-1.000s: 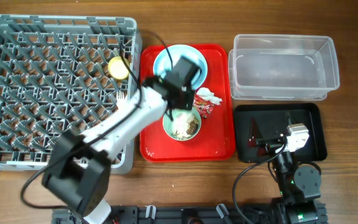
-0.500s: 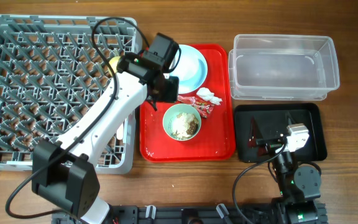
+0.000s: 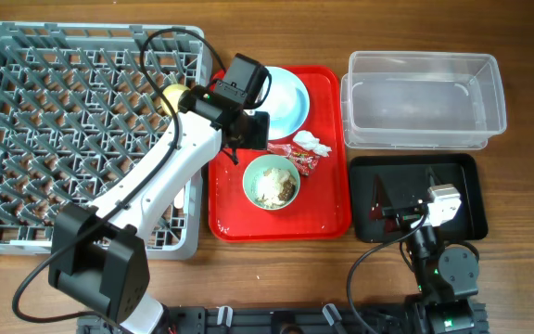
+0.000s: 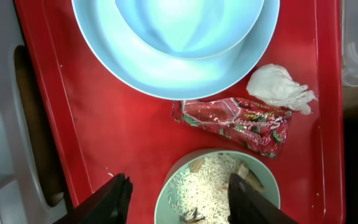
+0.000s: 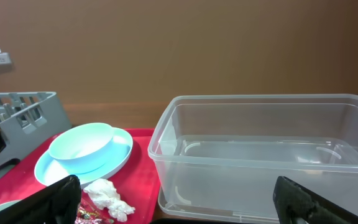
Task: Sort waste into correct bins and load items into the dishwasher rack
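My left gripper (image 3: pixel 251 130) (image 4: pixel 180 202) is open and empty, above the flat red serving tray, its fingers high up, behind and left of the pale green bowl (image 3: pixel 272 182) (image 4: pixel 219 190), which holds beige food scraps. The red wrapper (image 3: pixel 304 160) (image 4: pixel 235 124) and white tissue (image 3: pixel 311 141) (image 4: pixel 281 89) lie beside it. The light blue bowl (image 3: pixel 276 93) (image 4: pixel 185 25) sits on the light blue plate (image 3: pixel 295 116) (image 4: pixel 166 78). The yellow cup (image 3: pixel 174 98) is in the grey rack (image 3: pixel 72 139). My right gripper (image 3: pixel 403 193) (image 5: pixel 182 208) is open and empty over the black tray (image 3: pixel 462 176), facing the clear tub (image 3: pixel 425 97) (image 5: pixel 260 149).
The red serving tray (image 3: pixel 327 213) (image 4: pixel 104 124) lies between the rack and the bins. A piece of white cutlery (image 3: pixel 183 197) shows at the rack's right edge, partly under my left arm. Bare wooden table lies in front of the tray.
My left gripper swung from over the plate and green bowl toward the tray's upper left, uncovering the plate and bowl. It has barely moved over the last half second. The right arm is still.
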Robot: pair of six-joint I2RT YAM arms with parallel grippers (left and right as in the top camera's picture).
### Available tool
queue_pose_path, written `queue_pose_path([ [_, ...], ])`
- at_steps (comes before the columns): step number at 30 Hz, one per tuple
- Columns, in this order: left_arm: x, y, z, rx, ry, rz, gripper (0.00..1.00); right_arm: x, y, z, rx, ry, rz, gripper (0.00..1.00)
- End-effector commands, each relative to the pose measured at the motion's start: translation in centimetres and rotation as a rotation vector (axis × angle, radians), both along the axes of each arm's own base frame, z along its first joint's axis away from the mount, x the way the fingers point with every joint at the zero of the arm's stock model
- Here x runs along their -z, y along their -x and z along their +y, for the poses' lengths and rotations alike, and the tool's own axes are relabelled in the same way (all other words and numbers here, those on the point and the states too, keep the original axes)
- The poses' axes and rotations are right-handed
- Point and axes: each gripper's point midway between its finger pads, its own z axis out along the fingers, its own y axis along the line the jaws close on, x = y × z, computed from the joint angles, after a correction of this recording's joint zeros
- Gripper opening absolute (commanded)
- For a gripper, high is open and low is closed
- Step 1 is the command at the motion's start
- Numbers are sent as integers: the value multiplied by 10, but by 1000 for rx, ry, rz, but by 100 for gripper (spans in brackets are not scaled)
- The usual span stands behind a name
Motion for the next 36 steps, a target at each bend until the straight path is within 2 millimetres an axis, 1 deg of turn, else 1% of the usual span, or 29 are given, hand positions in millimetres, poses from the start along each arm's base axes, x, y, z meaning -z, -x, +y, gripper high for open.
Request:
queue_pose_path([
  [1,3,0,-2,-41,38,26,41,-2,0,0,-1,-32,-4,100],
  [3,4,4,-2,-39,38,41,41,-2,0,1,-5,-169,19,100],
  [5,5,6,0,-42,31,52,42,-1,2,10,-52,-377,67,100],
  [6,5,5,3,-48,30,53,42,-1,2,11,-52,-507,93,100],
  [8,5,4,3,-50,30,53,42,-1,2,12,-55,-599,111,100],
  [9,5,5,3,-48,30,54,24,-3,5,21,-108,-602,121,100],
  [10,5,6,3,-41,26,57,4,-6,9,33,-180,-590,140,100],
  [12,-4,4,10,-114,52,51,4,-15,13,37,-198,-572,170,100],
  [13,-16,-3,20,-178,85,22,4,-23,15,37,-196,-545,181,100],
  [15,-44,-17,40,-244,134,-59,5,-45,17,36,-184,-480,220,100],
  [16,-62,-22,55,-288,163,-111,6,-63,15,36,-176,-436,263,100],
  [17,-82,-25,70,-342,198,-156,9,-75,11,37,-165,-402,321,100],
  [18,-96,-26,83,-381,224,-188,10,-82,5,38,-156,-382,369,100],
  [19,-108,-25,96,-423,244,-216,11,-88,-3,40,-137,-374,469,100],
  [20,-120,-24,109,-451,260,-243,13,-89,-9,43,-126,-369,563,100],
  [21,-127,-23,121,-482,266,-262,14,-88,-14,45,-115,-362,643,100],
  [22,-131,-21,132,-509,264,-271,14,-87,-23,50,-102,-354,745,100],
  [23,-132,-18,148,-551,256,-270,15,-88,-37,53,-94,-358,791,100],
  [24,-132,-15,165,-596,246,-263,13,-88,-45,65,-131,-397,845,100],
  [25,-128,-11,185,-652,232,-248,11,-88,-50,88,-260,-429,898,96],
  [26,-125,-6,200,-698,238,-223,9,-90,-54,109,-383,-444,907,72],
  [27,-122,-3,209,-723,272,-192,8,-86,-58,130,-459,-437,921,54],
  [28,-121,-2,213,-736,300,-179,8,-77,-60,147,-487,-401,937,45],
  [29,-121,-2,219,-752,307,-179,8,-63,-60,165,-492,-346,958,42],
  [31,-120,-1,226,-773,304,-180,8,-32,-55,194,-472,-223,1003,43],
  [32,-120,-1,228,-776,304,-180,11,3,-44,221,-461,-92,1051,45],
  [33,-120,-1,227,-774,304,-180,12,17,-40,231,-463,-41,1067,46],
  [34,-120,-1,226,-773,304,-179,14,37,-33,246,-476,21,1090,46],
  [36,-120,-2,227,-774,304,-178,16,65,-26,266,-491,82,1117,47],
])
